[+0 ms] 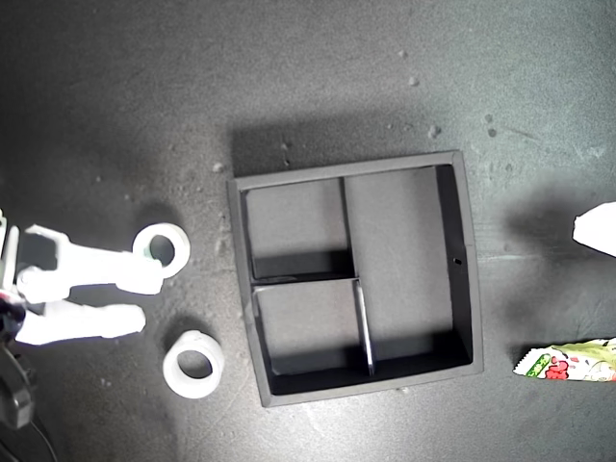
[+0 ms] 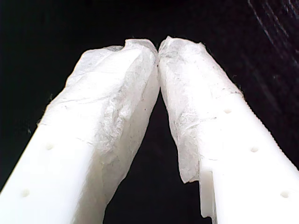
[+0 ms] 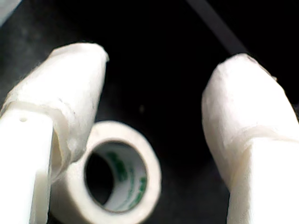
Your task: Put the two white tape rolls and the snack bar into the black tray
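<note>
Currently my second hand (image 1: 144, 294) sits at the exterior view's left, fingers spread wide; one finger (image 3: 60, 107) touches a tape roll (image 1: 161, 249), nothing pinched. Other roll (image 1: 193, 364) lies on the counter (image 1: 115, 106) just below it, apart from the hand. My first hand (image 2: 158, 46): tips pressed together, holding nothing. Tray (image 1: 462, 260) at centre, compartments bare. Bar (image 1: 568, 364) at the exterior view's right edge, near the tray.

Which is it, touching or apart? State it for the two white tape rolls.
Apart. The exterior view shows a strip of bare dark table between the upper tape roll and the lower tape roll.
</note>
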Controlling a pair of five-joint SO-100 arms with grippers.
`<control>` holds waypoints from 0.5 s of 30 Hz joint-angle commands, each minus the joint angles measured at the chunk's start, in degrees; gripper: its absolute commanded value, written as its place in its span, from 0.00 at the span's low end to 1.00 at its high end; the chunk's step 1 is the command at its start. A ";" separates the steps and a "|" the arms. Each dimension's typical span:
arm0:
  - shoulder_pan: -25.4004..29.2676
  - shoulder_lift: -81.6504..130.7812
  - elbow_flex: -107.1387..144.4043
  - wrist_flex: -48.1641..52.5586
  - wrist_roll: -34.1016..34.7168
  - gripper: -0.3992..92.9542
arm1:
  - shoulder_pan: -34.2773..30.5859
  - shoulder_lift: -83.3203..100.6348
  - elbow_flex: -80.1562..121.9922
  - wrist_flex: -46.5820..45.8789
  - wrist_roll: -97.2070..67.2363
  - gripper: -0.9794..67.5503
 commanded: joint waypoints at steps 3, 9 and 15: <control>-0.18 -18.19 -13.27 1.85 0.35 0.19 | 0.18 0.35 0.62 1.67 -0.26 0.01; -2.99 -58.97 -43.95 15.38 1.76 0.22 | 0.35 0.35 0.62 2.20 -0.18 0.01; -2.81 -66.18 -46.32 13.36 0.79 0.22 | 0.26 0.35 0.62 2.46 0.00 0.01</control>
